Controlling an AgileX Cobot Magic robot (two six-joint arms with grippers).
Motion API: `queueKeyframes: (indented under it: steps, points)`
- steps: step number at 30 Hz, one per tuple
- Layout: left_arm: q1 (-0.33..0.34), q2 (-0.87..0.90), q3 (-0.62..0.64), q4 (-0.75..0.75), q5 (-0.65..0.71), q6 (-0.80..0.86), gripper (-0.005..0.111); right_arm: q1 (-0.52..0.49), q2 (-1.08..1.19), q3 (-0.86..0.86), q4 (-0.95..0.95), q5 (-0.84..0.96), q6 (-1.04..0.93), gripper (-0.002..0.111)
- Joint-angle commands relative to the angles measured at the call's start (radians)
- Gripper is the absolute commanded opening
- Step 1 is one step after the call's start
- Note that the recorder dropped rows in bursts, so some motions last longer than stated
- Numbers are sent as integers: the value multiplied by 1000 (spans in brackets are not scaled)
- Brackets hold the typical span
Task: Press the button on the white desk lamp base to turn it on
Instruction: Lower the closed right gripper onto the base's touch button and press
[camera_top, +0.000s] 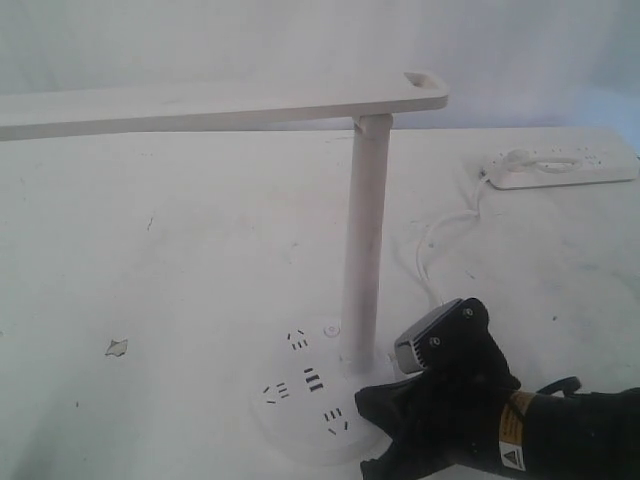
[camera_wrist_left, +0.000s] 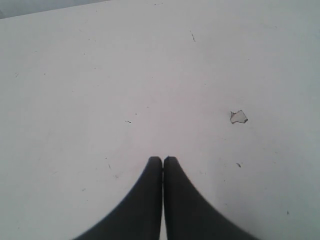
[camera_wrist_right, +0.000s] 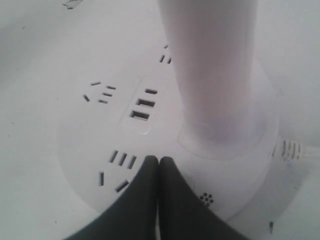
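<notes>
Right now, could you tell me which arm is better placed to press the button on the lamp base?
Right. The right gripper hangs over the white desk lamp base, jaws shut; the left gripper, also shut, has only table in its view, no lamp.

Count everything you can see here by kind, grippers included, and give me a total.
White desk lamp: 1
Power strip: 1
White cord: 1
Grey scrap or chip on the table: 1
Grippers: 2, the left gripper and the right gripper, both shut
Total: 6
</notes>
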Motion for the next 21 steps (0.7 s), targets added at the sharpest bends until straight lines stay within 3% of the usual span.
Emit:
queueKeyframes:
  steps: [1,21]
  points:
    - [0,-3,2,-2,2,0,0,3,1,-2,-14,4,15,0]
    - [0,-3,2,-2,2,0,0,3,1,-2,110,91,-41,0]
